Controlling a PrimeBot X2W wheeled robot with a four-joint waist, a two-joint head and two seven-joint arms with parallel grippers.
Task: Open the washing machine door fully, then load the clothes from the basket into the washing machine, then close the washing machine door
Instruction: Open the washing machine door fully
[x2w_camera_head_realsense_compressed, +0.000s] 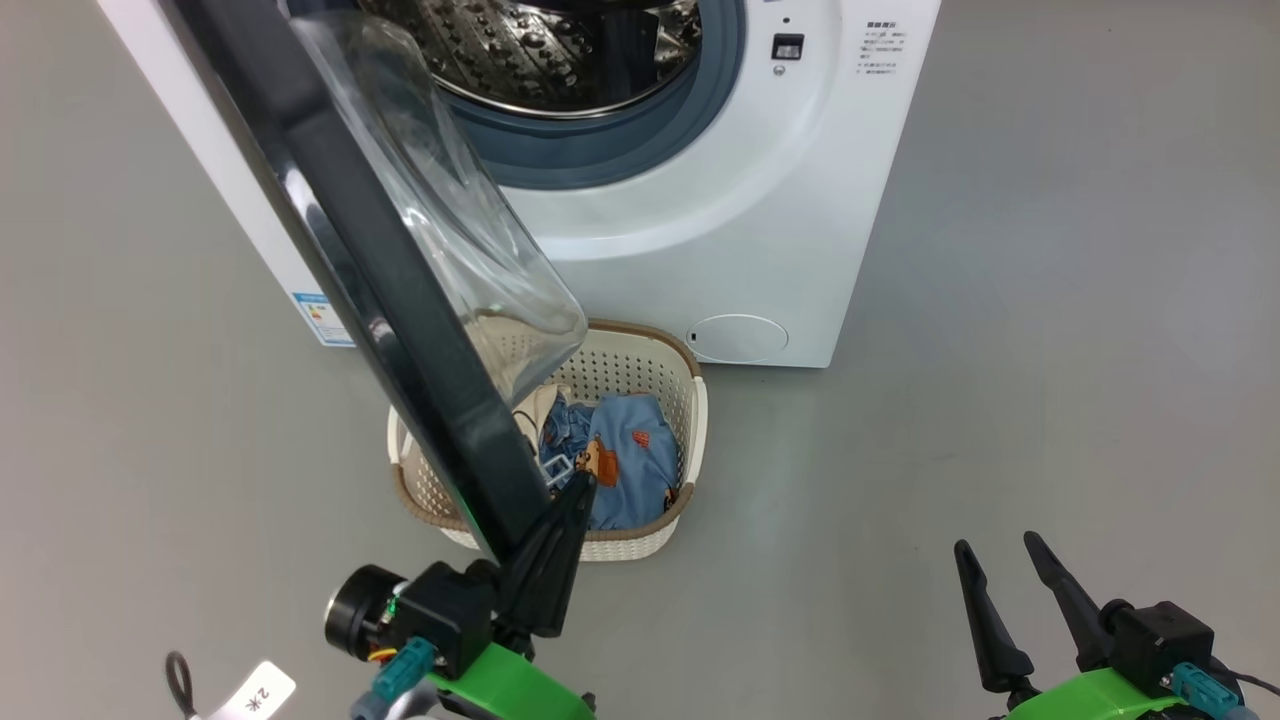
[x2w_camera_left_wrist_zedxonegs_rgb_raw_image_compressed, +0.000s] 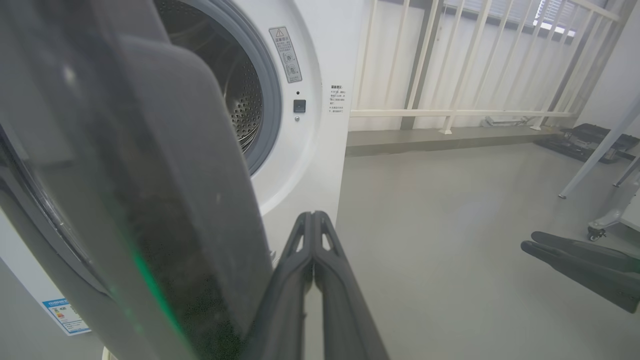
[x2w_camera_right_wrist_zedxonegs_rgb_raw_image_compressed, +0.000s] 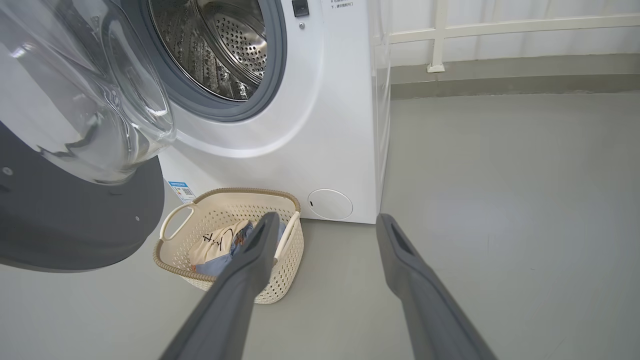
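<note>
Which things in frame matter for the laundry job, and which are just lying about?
Job: washing machine door, washing machine, basket, clothes inside it, left gripper (shut, beside the door's edge), right gripper (open).
Lying about: white railing, table leg, black case, white tag.

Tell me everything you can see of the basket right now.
The basket is a small cream plastic tub with perforated walls, a brown woven-look rim and loop side handles. It stands upright on the grey floor before the washing machine, under the open door, holding a blue bear-print garment and a cream lettered garment.
</note>
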